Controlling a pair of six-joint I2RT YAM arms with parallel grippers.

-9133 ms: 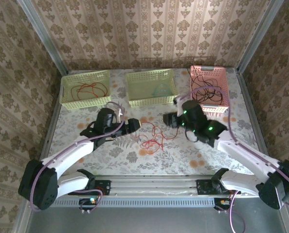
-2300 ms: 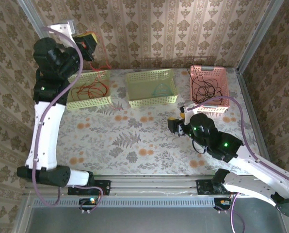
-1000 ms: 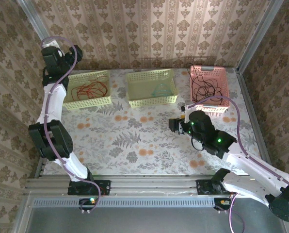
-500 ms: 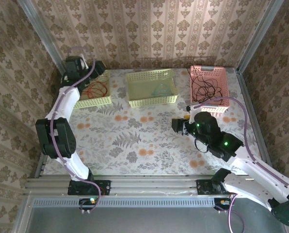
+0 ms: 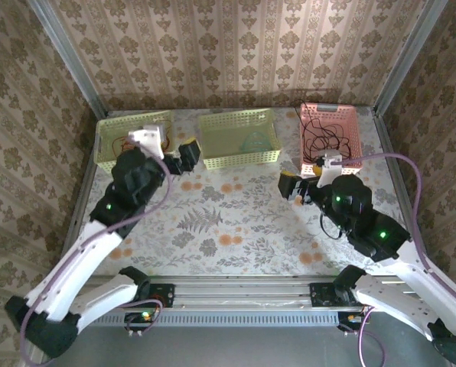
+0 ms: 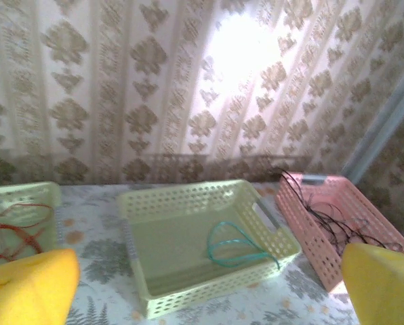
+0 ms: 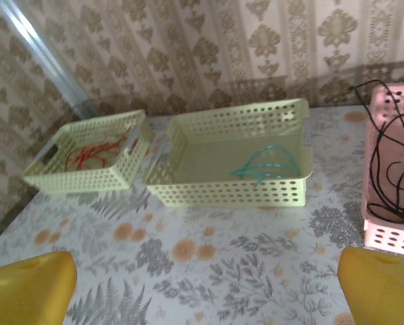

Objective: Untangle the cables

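left gripper (image 5: pixel 188 155) and right gripper (image 5: pixel 291 186) gape wide, empty, above the table (image 5: pixel 228 222). red cable (image 7: pixel 87 152) in the left basket (image 7: pixel 80 179), teal cable (image 6: pixel 236 247) in the middle basket (image 6: pixel 182 193), black cable (image 5: pixel 324 138) in the pink basket (image 5: pixel 327 109). left arm (image 5: pixel 90 245) has swung down from the far corner.

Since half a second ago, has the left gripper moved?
Yes. The left gripper has swung right and nearer, from above the left basket's far edge to the gap between it and the middle basket.
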